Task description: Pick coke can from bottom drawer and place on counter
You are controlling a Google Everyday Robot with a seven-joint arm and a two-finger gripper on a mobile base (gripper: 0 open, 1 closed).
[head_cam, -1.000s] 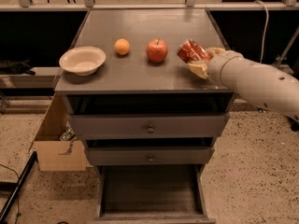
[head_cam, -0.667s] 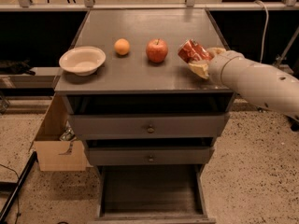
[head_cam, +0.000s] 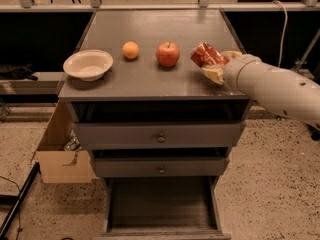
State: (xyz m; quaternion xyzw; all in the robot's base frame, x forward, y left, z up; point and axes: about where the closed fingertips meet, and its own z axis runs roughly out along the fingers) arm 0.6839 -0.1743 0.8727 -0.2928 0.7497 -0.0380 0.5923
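The coke can [head_cam: 205,54], red with white lettering, is tilted just above the right side of the counter [head_cam: 150,29]. My gripper [head_cam: 216,64] comes in from the right on a white arm and is opening at the coke can, its pale fingers [head_cam: 215,74] around the can's right end. I cannot tell if the can touches the counter. The bottom drawer [head_cam: 161,204] is pulled open below, and its dark interior shows nothing inside.
On the counter stand a red apple [head_cam: 168,54], an orange [head_cam: 130,50] and a white bowl [head_cam: 88,64] to the left of the can. The two upper drawers [head_cam: 160,134] are slightly ajar. A cardboard box [head_cam: 62,154] sits on the floor at the left.
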